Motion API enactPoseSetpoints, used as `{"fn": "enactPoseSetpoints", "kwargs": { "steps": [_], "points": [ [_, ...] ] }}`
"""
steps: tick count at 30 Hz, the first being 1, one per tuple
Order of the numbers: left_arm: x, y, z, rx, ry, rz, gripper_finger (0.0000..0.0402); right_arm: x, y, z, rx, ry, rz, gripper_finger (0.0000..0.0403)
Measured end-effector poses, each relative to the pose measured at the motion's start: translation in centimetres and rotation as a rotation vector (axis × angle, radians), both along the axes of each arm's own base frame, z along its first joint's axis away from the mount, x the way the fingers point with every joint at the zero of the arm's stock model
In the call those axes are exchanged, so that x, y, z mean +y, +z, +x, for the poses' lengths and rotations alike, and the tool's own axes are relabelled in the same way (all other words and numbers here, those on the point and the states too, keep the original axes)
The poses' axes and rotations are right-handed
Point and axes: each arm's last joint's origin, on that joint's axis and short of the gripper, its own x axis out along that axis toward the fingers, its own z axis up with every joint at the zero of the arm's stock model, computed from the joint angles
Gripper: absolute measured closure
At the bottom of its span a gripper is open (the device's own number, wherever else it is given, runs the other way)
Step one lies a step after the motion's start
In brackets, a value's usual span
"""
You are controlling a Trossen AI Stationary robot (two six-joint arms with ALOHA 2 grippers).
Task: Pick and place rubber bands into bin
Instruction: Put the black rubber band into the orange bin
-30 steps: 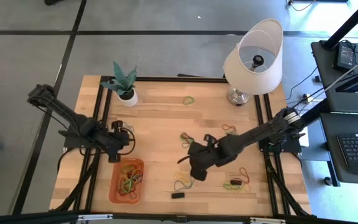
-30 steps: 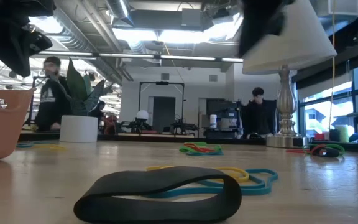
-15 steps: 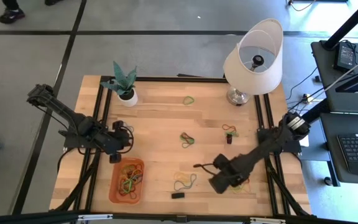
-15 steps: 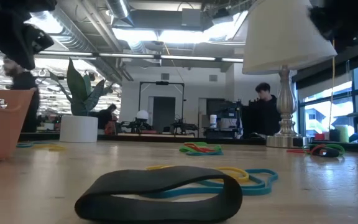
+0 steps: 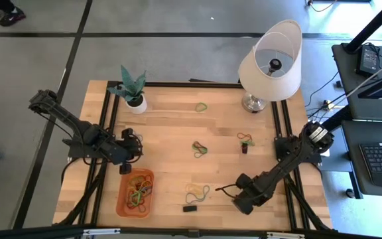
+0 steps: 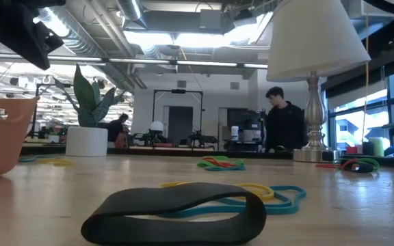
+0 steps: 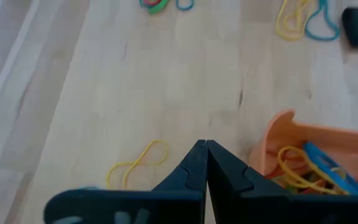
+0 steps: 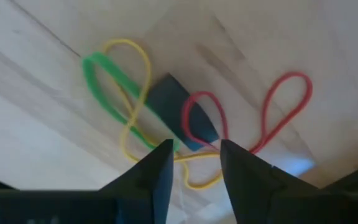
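Observation:
The orange bin (image 5: 136,193) sits near the table's front left with several rubber bands in it. Loose rubber bands lie about the table: a green cluster (image 5: 199,149), a red-green one (image 5: 246,138), a yellow-teal pair (image 5: 196,192). My right gripper (image 5: 247,198) points down over a tangle near the front right. In its wrist view its open fingers (image 8: 194,150) stand over a green band (image 8: 107,84), a yellow band (image 8: 135,56), a red band (image 8: 278,109) and a dark piece (image 8: 176,102). My left gripper (image 7: 205,152) is shut on nothing, just beyond the bin (image 7: 303,155).
A white pot with a plant (image 5: 134,93) stands far left and a lamp (image 5: 269,63) far right. A wide black rubber band lies at the front edge. A yellow band (image 7: 138,163) lies near my left gripper. A person stands in the room behind.
My right gripper has swung from the table's middle toward the near right corner and gone down, tipping to point more steeply at the table and rolling as it went. The bands and the bin lie as before.

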Motion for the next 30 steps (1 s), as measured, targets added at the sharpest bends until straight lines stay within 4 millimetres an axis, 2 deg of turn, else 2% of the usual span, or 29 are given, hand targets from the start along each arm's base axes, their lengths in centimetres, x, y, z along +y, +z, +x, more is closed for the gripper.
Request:
{"fn": "enactPoseSetpoints", "kwargs": {
  "steps": [8, 18, 22, 27, 30],
  "points": [
    [-0.2, 0.4, 0.4, -0.062, 0.015, -0.015, 0.04, 0.2, -0.6, -0.8, -0.001, 0.079, -0.013, 0.024],
    [-0.2, 0.5, 0.6, -0.096, 0.059, -0.018, 0.04, 0.2, -2.0, -0.8, -0.064, 0.087, 0.016, 0.0241],
    [-0.2, 0.5, 0.6, -0.096, 0.059, -0.018, 0.04, 0.3, -1.9, -0.6, -0.09, 0.084, 0.03, 0.0282],
    [-0.2, 0.5, 0.6, -0.099, 0.059, -0.019, 0.04, 0.5, -1.6, -0.4, -0.1, 0.083, 0.035, 0.0376],
    [-0.2, 0.5, 0.6, -0.099, 0.059, -0.02, 0.04, 0.6, -1.4, -0.3, -0.101, 0.083, 0.036, 0.039]
  ]
}}
